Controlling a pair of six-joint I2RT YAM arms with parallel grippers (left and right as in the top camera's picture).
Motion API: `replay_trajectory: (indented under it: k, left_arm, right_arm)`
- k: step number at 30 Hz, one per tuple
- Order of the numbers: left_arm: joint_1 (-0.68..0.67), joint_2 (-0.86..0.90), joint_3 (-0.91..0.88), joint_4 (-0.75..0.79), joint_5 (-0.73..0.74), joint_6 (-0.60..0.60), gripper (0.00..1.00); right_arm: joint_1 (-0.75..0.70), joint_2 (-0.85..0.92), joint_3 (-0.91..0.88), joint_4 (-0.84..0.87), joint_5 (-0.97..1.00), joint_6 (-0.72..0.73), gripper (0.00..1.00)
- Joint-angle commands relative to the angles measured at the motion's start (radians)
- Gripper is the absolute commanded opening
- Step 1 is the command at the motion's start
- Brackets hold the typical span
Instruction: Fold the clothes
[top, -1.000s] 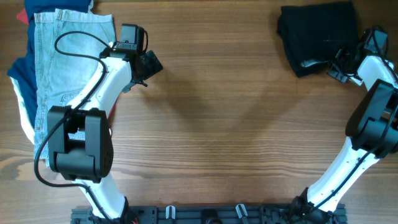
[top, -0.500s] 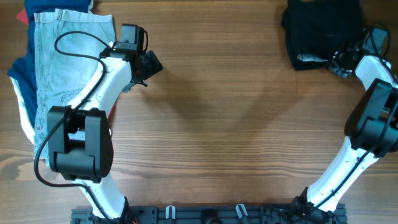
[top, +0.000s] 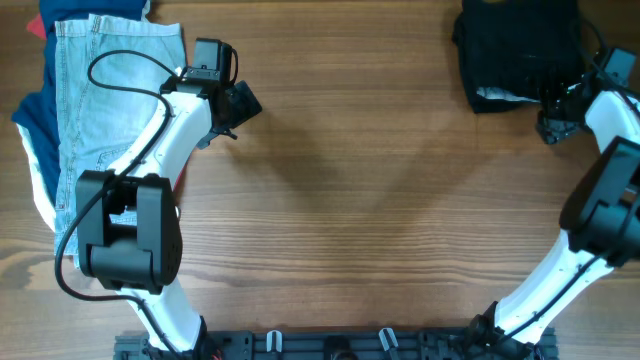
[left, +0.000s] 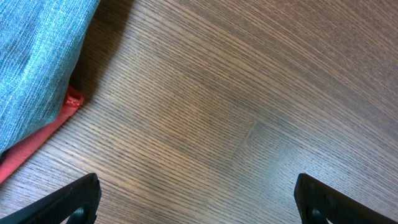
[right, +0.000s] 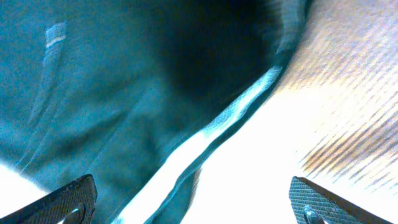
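Your right gripper is wide open. In its wrist view the two fingertips sit at the opposite lower corners, and nothing is clamped between them. It hangs at the near right edge of the black shorts. You cannot tell from these views whether a finger touches the cloth.

The shorts lie bunched in the far right corner of the table, partly cut off by the top of the overhead view. A pale strip of lining shows along their near edge. The wrist view shows the same dark fabric with a light band running diagonally across it, and the table beside it is washed out by glare.

Your left gripper is also fully open and holds nothing. Its fingertips are spread over bare wood, touching no cloth. It sits toward the far left of the table, just beside the denim shorts. These shorts lie on top of a navy garment along the left edge. A red cloth sticks out from under the denim, close to the left fingertip but apart from it.
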Motion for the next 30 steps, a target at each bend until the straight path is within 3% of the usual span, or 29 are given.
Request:
replay_trajectory:
  k: [1,4,7,11,30]
  left_arm:
    - [0.000,-0.025,0.003,0.003,-0.021,0.008,1.00]
    - [0.000,-0.025,0.003,0.003,-0.021,0.009,1.00]
    - [0.000,-0.025,0.003,0.003,-0.021,0.008,1.00]
    - [0.000,-0.025,0.003,0.003,-0.021,0.008,1.00]
    - [0.001,-0.025,0.003,-0.020,-0.042,0.016,1.00]
  right_arm:
    - [0.040,-0.212,0.001,0.060,-0.246,-0.315,1.00]
    - [0.095,-0.352,0.001,0.118,-0.296,-0.542,1.00]
    - [0.150,-0.471,0.001,0.143,-0.171,-0.638,1.00]
    - [0.182,-0.546,0.001,0.156,-0.018,-0.635,1.00]
    - [0.183,-0.548,0.001,0.103,-0.016,-0.634,1.00]
